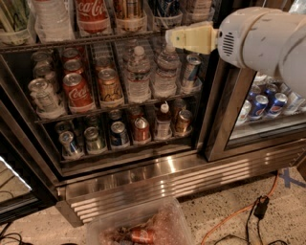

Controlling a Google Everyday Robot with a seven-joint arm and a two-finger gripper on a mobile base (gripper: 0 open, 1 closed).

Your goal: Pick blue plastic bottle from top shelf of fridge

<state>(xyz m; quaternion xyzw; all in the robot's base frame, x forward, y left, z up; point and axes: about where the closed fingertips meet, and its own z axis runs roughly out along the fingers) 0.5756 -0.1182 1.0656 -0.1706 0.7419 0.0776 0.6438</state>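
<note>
The fridge (158, 184) fills the view with its door open. The top shelf (62, 44) runs along the upper edge, and only the lower parts of its bottles show. A dark blue-labelled bottle base (165, 8) stands in a clear tray, right of the red Coca-Cola bottle (92, 14); its upper part is cut off. My gripper (184, 37) is the cream-coloured tip of the white arm (258, 38), pointing left. It sits just below and in front of the top shelf rail, a little under and right of the blue bottle.
Clear water bottles (138, 76) and cans (76, 91) fill the middle rack, with more cans (119, 134) below. Blue cans (267, 105) stand behind the right-hand glass door. A clear plastic bin (143, 227) and an orange cable (239, 213) lie on the floor.
</note>
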